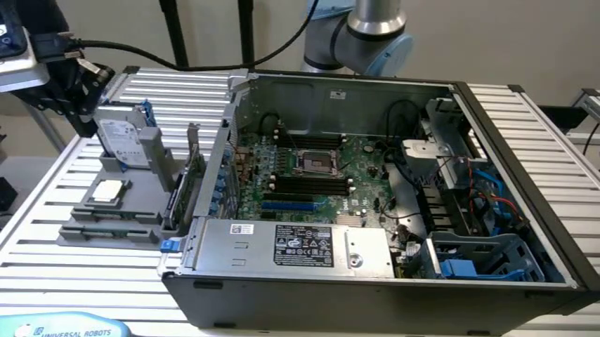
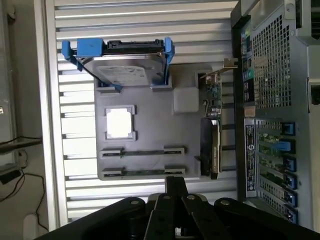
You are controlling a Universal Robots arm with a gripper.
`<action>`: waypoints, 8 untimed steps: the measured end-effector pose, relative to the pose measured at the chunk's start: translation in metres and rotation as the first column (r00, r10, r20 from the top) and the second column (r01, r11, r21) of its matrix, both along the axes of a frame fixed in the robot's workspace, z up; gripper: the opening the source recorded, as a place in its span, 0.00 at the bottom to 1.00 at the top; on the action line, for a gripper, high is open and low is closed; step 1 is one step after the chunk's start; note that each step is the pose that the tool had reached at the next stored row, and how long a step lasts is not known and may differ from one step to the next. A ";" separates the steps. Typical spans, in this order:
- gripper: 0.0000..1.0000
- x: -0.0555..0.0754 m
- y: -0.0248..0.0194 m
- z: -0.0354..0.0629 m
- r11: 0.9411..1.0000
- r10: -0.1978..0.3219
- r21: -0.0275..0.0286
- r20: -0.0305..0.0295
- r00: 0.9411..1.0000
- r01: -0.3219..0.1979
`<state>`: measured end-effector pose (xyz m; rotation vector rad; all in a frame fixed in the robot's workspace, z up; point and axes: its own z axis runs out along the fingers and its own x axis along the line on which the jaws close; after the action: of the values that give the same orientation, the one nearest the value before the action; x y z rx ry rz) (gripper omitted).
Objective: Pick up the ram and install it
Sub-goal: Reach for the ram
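Note:
Two rams, thin green sticks, lie side by side in the grooves of a grey holder (image 2: 150, 112): one ram (image 2: 142, 151) farther from the gripper, the other (image 2: 142, 172) just under its tip. In the exterior view they (image 1: 112, 215) sit at the holder's near end. My gripper (image 2: 175, 182) hovers above the holder with its black fingers shut and nothing between them. In the exterior view the gripper (image 1: 80, 105) hangs high at that view's left, above the holder. The black memory slots (image 1: 310, 184) lie on the motherboard inside the open computer case (image 1: 375, 281).
The holder also carries a hard drive in a blue bracket (image 2: 125, 70), a square silver processor (image 2: 120, 122) and an upright green expansion card (image 2: 212, 130). The case stands to the exterior view's right of the holder on a slatted metal table (image 1: 56, 274). Cables run inside the case.

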<state>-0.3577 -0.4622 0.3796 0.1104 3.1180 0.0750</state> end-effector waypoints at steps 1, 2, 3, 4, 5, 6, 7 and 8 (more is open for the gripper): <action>0.11 -0.004 -0.0008 -0.0008 1.000 0.000 0.000 0.000 1.000 0.000; 0.11 -0.009 -0.0016 -0.0018 1.000 0.000 0.000 0.000 1.000 0.000; 0.11 -0.014 -0.0024 -0.0028 1.000 0.000 0.000 0.000 1.000 0.000; 0.11 -0.018 -0.0032 -0.0038 1.000 0.000 0.000 0.000 1.000 0.000; 0.11 -0.023 -0.0041 -0.0052 1.000 0.000 0.000 0.000 1.000 0.000; 0.11 -0.027 -0.0051 -0.0068 1.000 0.000 0.000 0.000 1.000 0.000; 0.11 -0.032 -0.0061 -0.0084 1.000 0.000 0.000 0.000 1.000 0.000; 0.11 -0.034 -0.0073 -0.0102 1.000 0.000 0.000 0.000 1.000 0.000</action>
<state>-0.3922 -0.4695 0.3694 0.1105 3.1181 0.0749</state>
